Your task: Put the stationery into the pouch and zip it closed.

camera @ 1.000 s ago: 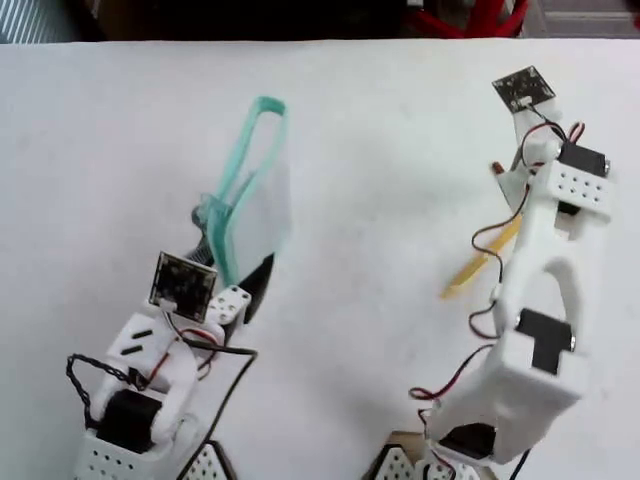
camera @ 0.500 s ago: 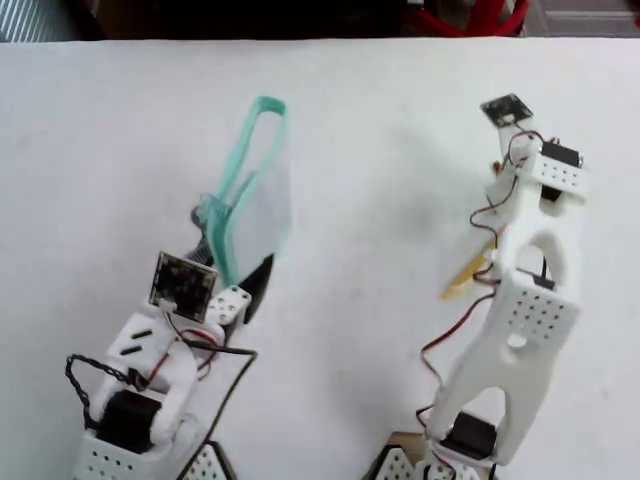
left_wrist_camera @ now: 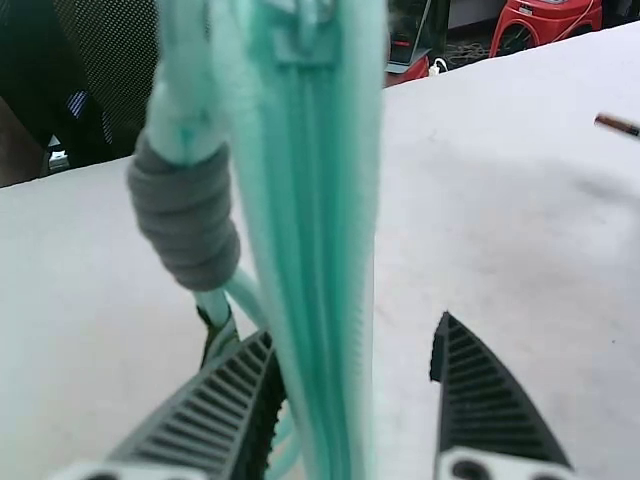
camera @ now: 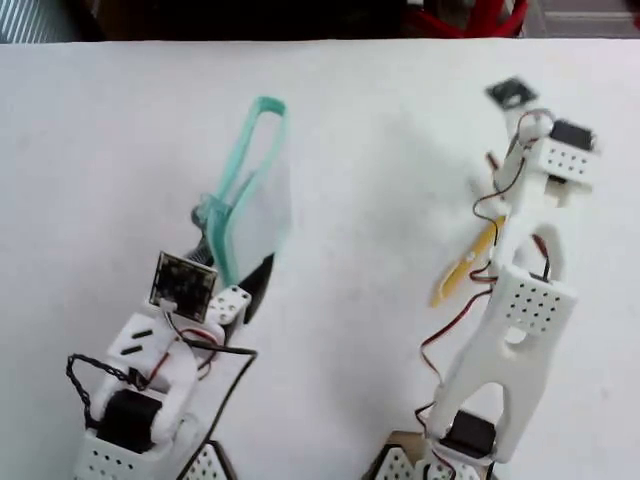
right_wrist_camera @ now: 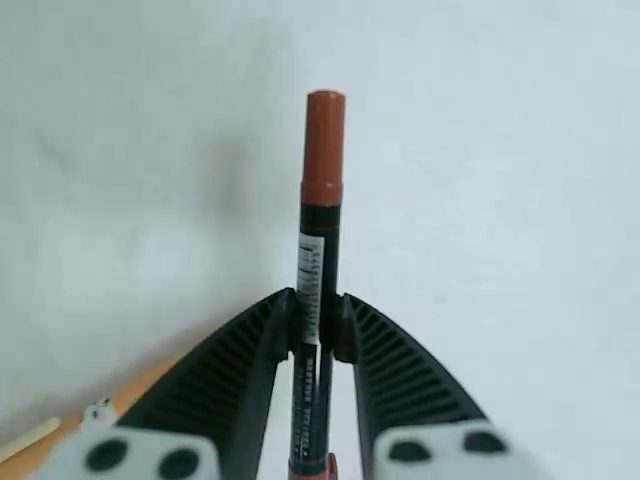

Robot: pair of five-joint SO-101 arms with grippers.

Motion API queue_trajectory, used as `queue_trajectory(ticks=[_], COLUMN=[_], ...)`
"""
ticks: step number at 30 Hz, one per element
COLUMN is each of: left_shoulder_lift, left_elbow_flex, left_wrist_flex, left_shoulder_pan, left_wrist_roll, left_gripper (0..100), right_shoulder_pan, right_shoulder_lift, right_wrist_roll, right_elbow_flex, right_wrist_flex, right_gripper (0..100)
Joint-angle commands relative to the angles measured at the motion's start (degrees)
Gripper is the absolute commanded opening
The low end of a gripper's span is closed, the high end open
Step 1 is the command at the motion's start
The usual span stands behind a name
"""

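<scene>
A translucent pouch (camera: 262,205) with a teal zip edge stands on edge at the left. My left gripper (left_wrist_camera: 350,385) grips its near end, and the teal zip (left_wrist_camera: 310,200) runs up between the fingers. A grey wrap (left_wrist_camera: 185,220) sits on the pouch's cord. At the right, my right gripper (right_wrist_camera: 315,305) is shut on a black marker (right_wrist_camera: 322,150) with a brown cap, held just above the table. In the high view the marker (camera: 492,160) pokes out beside the right gripper (camera: 500,180). A yellow pencil (camera: 462,268) lies on the table, partly under the right arm.
The white table (camera: 370,150) is bare between pouch and right arm. Dark room clutter and a red object (camera: 470,20) lie beyond the far edge. The arm bases stand at the near edge.
The right arm has straightened and carried the marker a little farther from its base. More of the pencil now shows to its left. The left arm and pouch have not moved.
</scene>
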Motion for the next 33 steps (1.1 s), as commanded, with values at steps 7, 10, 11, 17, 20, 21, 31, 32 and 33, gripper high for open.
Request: queue_trajectory(ticks=[7,10,11,17,20,21,31,32,33], left_shoulder_lift=[-0.57,-0.57,-0.57,-0.57,-0.57,-0.57,-0.57,-0.57,-0.57], left_elbow_flex=[-0.18,-0.18,-0.18,-0.09,-0.09,-0.09,0.7,0.88,0.97], left_wrist_flex=[-1.49,-1.49,-1.49,-1.41,-1.41,-1.41,-1.93,-2.55,-2.73], left_shoulder_pan=[-0.22,-0.22,-0.22,-0.22,-0.22,-0.22,-0.22,-0.22,-0.22], left_wrist_roll=[0.35,0.44,0.44,0.62,0.62,0.62,0.7,0.7,0.7], left_gripper=[23,23,23,23,23,23,23,23,23], right_shoulder_pan=[-11.21,-16.57,-18.59,-39.69,-51.74,-54.11,-60.7,-60.53,-60.26], right_shoulder_lift=[-26.68,-35.65,-38.73,-57.8,-65.8,-68.0,-69.49,-69.14,-68.88], right_wrist_roll=[-12.4,-21.89,-24.79,-30.59,-30.86,-30.86,-31.03,-31.65,-32.79], right_elbow_flex=[-16.09,-15.56,-15.47,0.26,11.16,13.71,35.16,36.84,38.24], right_wrist_flex=[13.05,13.14,13.23,13.14,8.57,5.41,-28.35,-30.9,-33.27], right_gripper=[1.9,1.8,1.8,1.8,1.8,1.8,1.8,1.8,1.8])
